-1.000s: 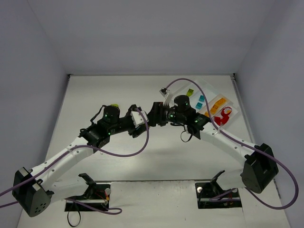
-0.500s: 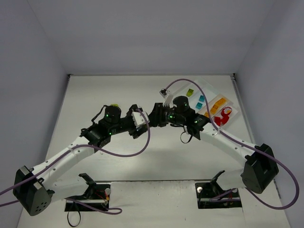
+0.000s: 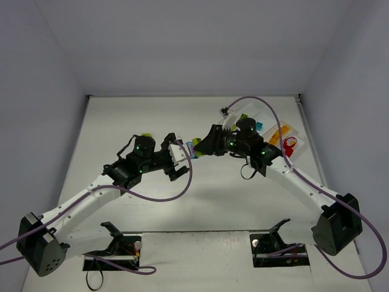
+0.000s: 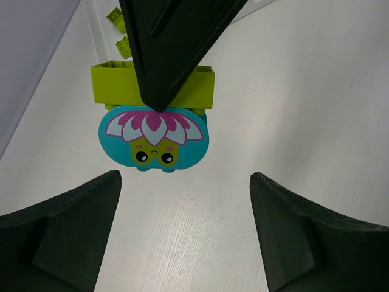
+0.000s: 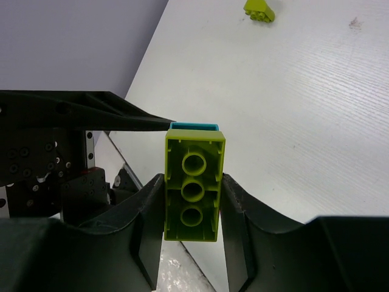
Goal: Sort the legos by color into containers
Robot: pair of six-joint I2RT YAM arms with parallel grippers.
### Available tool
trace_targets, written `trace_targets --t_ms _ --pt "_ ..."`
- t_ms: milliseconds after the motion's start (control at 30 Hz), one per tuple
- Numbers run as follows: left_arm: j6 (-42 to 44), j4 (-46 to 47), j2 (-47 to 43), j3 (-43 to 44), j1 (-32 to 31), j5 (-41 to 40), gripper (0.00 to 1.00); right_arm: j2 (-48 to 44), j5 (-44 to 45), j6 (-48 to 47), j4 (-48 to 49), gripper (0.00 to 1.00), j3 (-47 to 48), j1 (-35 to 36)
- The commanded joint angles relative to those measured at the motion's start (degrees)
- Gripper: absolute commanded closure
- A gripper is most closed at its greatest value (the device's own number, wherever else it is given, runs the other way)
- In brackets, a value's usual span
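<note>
**Legos locked together: lime brick (image 4: 202, 89) and teal flower piece (image 4: 154, 139) need parting before sorting**

Both arms meet over the middle of the table (image 4: 304, 91), well left of the tray. The right gripper (image 5: 192, 182) pinches the lime brick by its long sides, open underside facing its own camera. The brick hangs clear of the tabletop. The left gripper (image 4: 184, 182) is spread wide and holds nothing, its two fingers standing either side of the pair and apart from it. The teal flower piece, a rounded plate with a pink bloom and a small face, is stuck to the brick's far face and points toward the left gripper.

By my reading, the step is splitting this two-colour pair. The left jaws should close on the teal piece alone, across its edges and clear of the lime brick. Then they should peel it off with a slight tilt rather than a straight pull, which could drag the brick from the right pinch.

The white divided tray (image 3: 271, 120) lies at the far right of the table, partly under the right arm. Its visible compartments hold teal legos (image 3: 258, 126), then orange legos (image 3: 280, 132), then red legos (image 3: 288, 146). The end compartment beneath the wrist is too hidden to read. One loose lime lego (image 5: 259, 9) lies on the table beyond the grippers.
</note>
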Motion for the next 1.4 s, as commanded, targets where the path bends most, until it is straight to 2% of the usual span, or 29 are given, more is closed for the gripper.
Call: trace_targets --t_ms 0,300,633,1033,1100,1233,1267,1333,1367 --pt "1.3 2.5 -0.3 1.9 0.0 1.7 0.2 -1.5 -3.2 -0.4 3.1 1.0 0.8 -0.1" --pt "-1.0 9.1 -1.3 -0.3 0.0 -1.2 0.2 -0.6 -7.0 1.0 5.4 1.0 -0.1 0.1" --pt "-3.5 12.5 -0.3 -0.8 0.0 0.0 0.2 0.7 -8.7 2.4 8.4 1.0 -0.6 1.2" --pt "-4.0 12.4 0.2 -0.7 0.0 0.6 0.2 1.3 -8.8 3.6 10.7 1.0 -1.0 2.0" --pt "-4.0 11.8 0.7 -0.3 -0.1 1.1 0.24 1.2 -8.8 3.7 10.6 1.0 -1.0 2.0" --pt "-3.6 10.6 1.3 0.4 -0.3 1.4 0.38 0.9 -8.8 3.4 10.5 1.0 -0.7 2.0" --pt "-3.7 10.4 1.5 0.5 -0.3 1.6 0.45 0.9 -8.6 3.1 10.4 1.0 -0.6 2.0" --pt "-3.6 10.0 1.7 0.7 -0.4 1.6 0.5 0.8 -8.6 3.1 10.1 1.0 -0.5 1.9" --pt "-3.7 9.9 1.8 0.8 -0.4 1.7 0.59 0.8 -8.6 3.1 10.0 1.0 -0.3 1.9"
